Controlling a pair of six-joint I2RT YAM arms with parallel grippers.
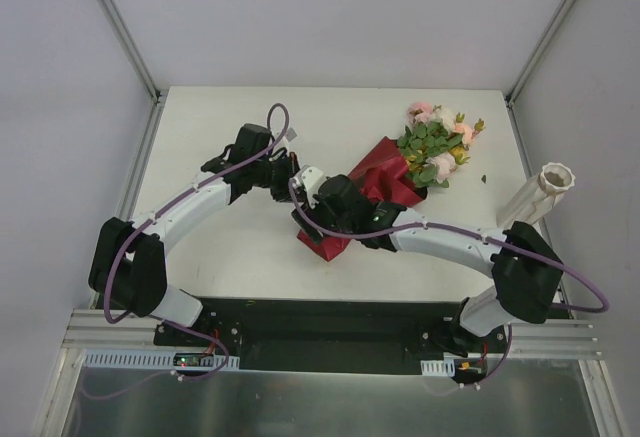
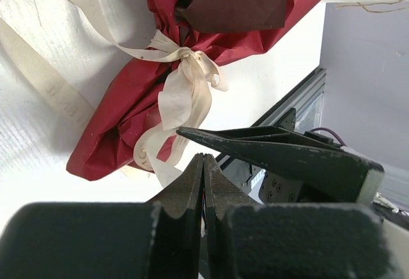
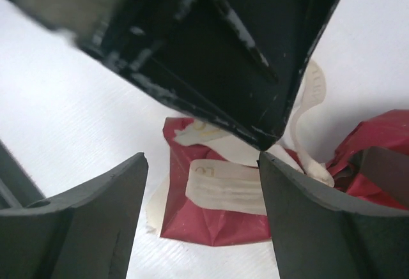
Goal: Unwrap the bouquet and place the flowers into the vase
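The bouquet (image 1: 385, 172) lies across the middle of the table, wrapped in maroon paper (image 2: 121, 106) and tied with a cream ribbon (image 2: 185, 94) that is still knotted. Its flowers (image 1: 437, 142) point to the far right. The white ribbed vase (image 1: 548, 189) stands at the right edge. My left gripper (image 1: 300, 185) (image 2: 203, 159) is shut at the bouquet's stem end, with a ribbon tail lying beside its tips. My right gripper (image 1: 316, 220) (image 3: 202, 158) stands open just above the paper's bottom end (image 3: 211, 221), a ribbon strip (image 3: 227, 186) lying between its fingers, untouched.
Long ribbon tails (image 2: 45, 81) trail over the white table to the left of the knot. Metal frame posts (image 1: 120, 27) stand at the back corners, and a black base plate (image 1: 320, 322) runs along the near edge. A dark speck (image 1: 483, 178) lies near the vase.
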